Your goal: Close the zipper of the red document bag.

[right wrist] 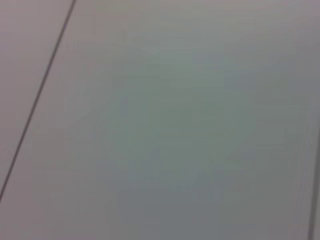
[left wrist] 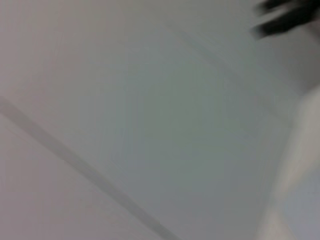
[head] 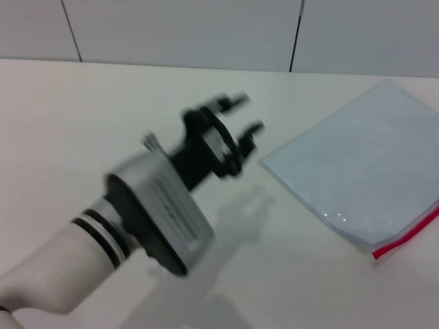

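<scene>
The red document bag [head: 363,164] lies flat on the white table at the right in the head view, a pale blue-grey translucent pouch. Its zipper [head: 406,238] shows as a bright red strip along the near right edge; no slider can be made out. My left gripper [head: 245,115] hovers above the table to the left of the bag, open, with nothing between its fingers, pointing toward the bag's far side. The right gripper is out of view. Both wrist views show plain pale surface and dark seam lines, the left one also part of my gripper and arm at the right.
The white table [head: 82,123] runs back to a pale panelled wall [head: 185,31] with dark seams. My left arm [head: 82,253] crosses the near left part of the table.
</scene>
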Robot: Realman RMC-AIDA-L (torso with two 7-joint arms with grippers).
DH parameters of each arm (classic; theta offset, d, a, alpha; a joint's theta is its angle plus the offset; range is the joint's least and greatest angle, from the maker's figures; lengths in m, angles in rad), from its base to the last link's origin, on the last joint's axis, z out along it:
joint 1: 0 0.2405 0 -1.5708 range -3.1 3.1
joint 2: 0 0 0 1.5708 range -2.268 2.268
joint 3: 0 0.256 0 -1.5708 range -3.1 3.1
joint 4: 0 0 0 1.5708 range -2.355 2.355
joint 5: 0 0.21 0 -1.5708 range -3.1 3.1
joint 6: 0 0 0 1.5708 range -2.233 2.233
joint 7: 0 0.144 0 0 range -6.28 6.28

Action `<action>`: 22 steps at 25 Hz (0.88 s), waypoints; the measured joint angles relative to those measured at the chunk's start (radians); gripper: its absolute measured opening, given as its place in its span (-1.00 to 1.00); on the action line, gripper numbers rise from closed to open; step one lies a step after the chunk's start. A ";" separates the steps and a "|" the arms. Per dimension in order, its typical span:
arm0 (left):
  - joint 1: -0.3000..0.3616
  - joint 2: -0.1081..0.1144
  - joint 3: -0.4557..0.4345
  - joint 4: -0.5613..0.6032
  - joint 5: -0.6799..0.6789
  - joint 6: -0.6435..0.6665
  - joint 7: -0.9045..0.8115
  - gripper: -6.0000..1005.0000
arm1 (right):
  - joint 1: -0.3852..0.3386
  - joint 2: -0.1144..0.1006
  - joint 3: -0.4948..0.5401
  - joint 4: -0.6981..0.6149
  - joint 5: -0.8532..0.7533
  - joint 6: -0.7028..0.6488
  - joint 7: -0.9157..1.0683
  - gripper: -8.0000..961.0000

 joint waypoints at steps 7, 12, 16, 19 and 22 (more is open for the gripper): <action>-0.067 -0.041 -0.009 -0.234 -0.316 -0.459 -0.007 0.04 | -0.043 0.000 0.011 0.080 0.027 0.082 0.005 0.71; -0.104 -0.037 0.001 -0.286 -0.448 -0.600 -0.093 0.26 | -0.048 0.000 0.011 0.130 0.028 0.087 0.009 0.87; -0.126 -0.027 -0.006 -0.359 -0.458 -0.689 -0.307 0.31 | -0.050 0.001 0.006 0.166 0.026 0.128 0.009 0.88; -0.151 -0.012 -0.002 -0.436 -0.452 -0.749 -0.466 0.30 | -0.053 0.001 0.004 0.171 0.020 0.148 0.009 0.88; -0.174 -0.006 0.002 -0.515 -0.448 -0.805 -0.593 0.30 | -0.053 0.001 0.001 0.181 0.019 0.149 0.010 0.88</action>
